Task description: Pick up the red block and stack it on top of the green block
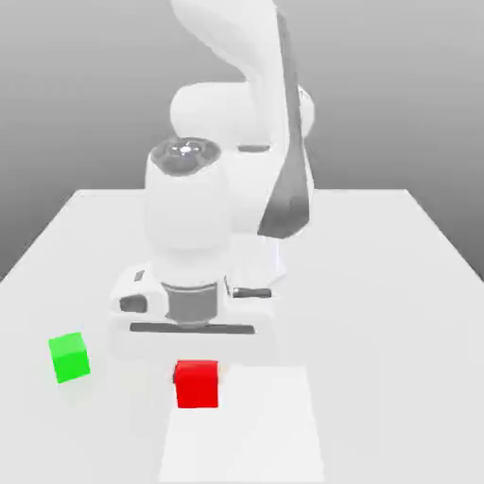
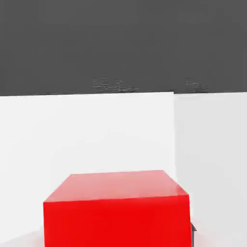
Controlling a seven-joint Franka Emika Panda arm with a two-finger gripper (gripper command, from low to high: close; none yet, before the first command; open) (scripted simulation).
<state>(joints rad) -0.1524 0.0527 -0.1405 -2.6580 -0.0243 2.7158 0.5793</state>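
The red block [image 1: 196, 384] is held above the white table near the front, directly under my hand. My gripper [image 1: 196, 359] has come down over it from above and is shut on the red block. In the hand view the red block [image 2: 116, 210] looms very close, with a dark fingertip [image 2: 193, 230] pressed against its side. The green block [image 1: 69, 357] sits on the table apart from the red one, toward the exterior view's left and slightly farther back.
The white arm and its base [image 1: 227, 208] rise behind the hand at the table's middle. A paler rectangular patch [image 1: 242, 425] lies on the table [image 1: 397, 302] under and in front of the red block.
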